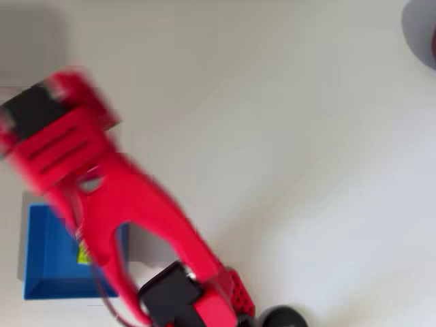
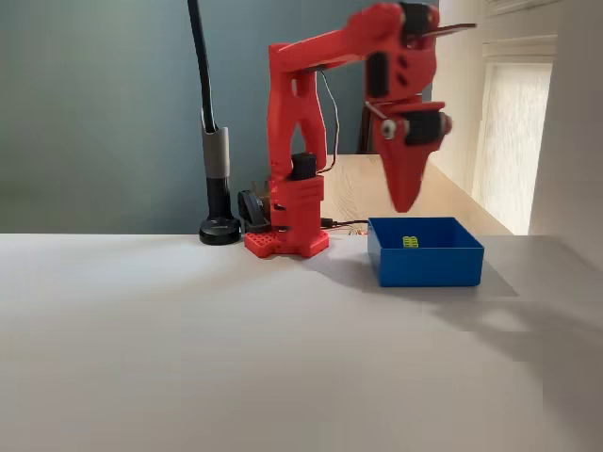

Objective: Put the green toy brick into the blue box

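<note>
The blue box (image 2: 426, 265) stands on the white table just right of the arm's base; in the overhead view the blue box (image 1: 48, 262) lies at the lower left, partly under the arm. The green toy brick (image 2: 411, 242) lies inside it on the bottom, seen from above as a lime patch, the green toy brick (image 1: 84, 255), beside the red arm. My red gripper (image 2: 405, 202) hangs point-down higher than the box and in front of it, clear of the brick, its fingers together with nothing between them.
The red arm's base (image 2: 286, 240) stands behind the box on the left. A black lamp stand (image 2: 219, 226) rises further left. A grey round object (image 1: 422, 30) sits at the overhead view's top right corner. Open white table spreads in front.
</note>
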Controlling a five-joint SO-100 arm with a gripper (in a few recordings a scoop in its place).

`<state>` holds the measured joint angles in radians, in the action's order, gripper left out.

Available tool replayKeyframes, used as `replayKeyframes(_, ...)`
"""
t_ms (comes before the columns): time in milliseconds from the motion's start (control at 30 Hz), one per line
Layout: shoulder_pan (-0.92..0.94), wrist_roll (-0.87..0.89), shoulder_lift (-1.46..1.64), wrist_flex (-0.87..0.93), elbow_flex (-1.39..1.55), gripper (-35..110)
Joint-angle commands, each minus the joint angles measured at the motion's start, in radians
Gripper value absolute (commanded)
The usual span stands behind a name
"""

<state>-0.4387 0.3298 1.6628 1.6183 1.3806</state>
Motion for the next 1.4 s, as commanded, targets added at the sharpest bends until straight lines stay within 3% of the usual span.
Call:
replayKeyframes(0, 0.241, -0.046, 0.084, -0.044, 0.0, 0)
replayKeyframes(200, 0.403, -0.12, 0.1, -0.206, 0.115, 0)
replayKeyframes(467, 0.499, -0.08, 0.201, -0.299, 0.224, 0)
replayKeyframes(900, 0.543, -0.215, 0.9, -0.723, 1.003, 0)
replayKeyframes(1133, 0.569, -0.253, 1.236, -0.85, 1.422, 0)
replayKeyframes(1367, 0.569, -0.222, 1.45, -0.853, 1.666, 0)
